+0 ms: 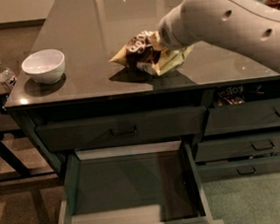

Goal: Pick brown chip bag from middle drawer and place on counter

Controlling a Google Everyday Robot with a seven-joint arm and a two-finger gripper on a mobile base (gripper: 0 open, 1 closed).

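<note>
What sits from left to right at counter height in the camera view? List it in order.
water bottle → white bowl → brown chip bag, held above the counter. The hand is at the bag's right end and overlaps it, so it gets no separate place in the order.

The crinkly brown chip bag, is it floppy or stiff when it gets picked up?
Probably floppy: the crinkly brown chip bag looks creased and bent. It is likely light for its size, since it looks puffy. On the glossy grey-brown counter it might slide easily, because that top is shiny. The robot's tool is right against the bag, over the counter.
</note>
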